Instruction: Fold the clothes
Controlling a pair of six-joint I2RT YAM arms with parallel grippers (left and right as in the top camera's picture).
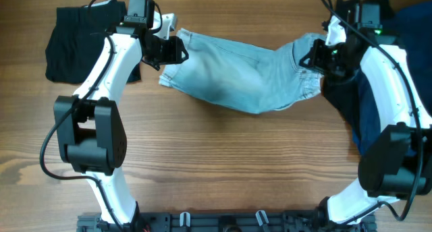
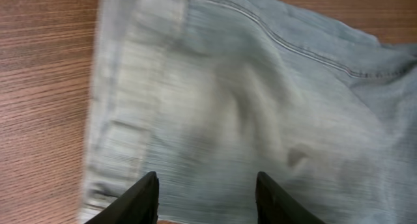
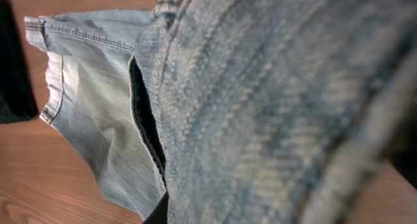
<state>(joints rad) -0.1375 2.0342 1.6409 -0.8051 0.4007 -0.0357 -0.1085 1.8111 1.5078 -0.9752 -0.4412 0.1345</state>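
The light-blue denim shorts (image 1: 236,77) stretch across the far middle of the table, sagging between my two grippers. My left gripper (image 1: 174,51) is at their left end. In the left wrist view its two fingers (image 2: 208,199) are spread wide over the denim (image 2: 260,107), with the fabric beneath them, not pinched. My right gripper (image 1: 316,58) is shut on the bunched right end of the shorts and holds it slightly raised. In the right wrist view the denim (image 3: 273,107) fills the frame and hides the jaws except one dark fingertip (image 3: 158,215).
A folded black garment (image 1: 74,40) lies at the far left corner, also seen in the right wrist view (image 3: 10,68). A dark blue garment (image 1: 374,110) lies at the right, under my right arm. The wooden table (image 1: 223,164) runs to the near edge.
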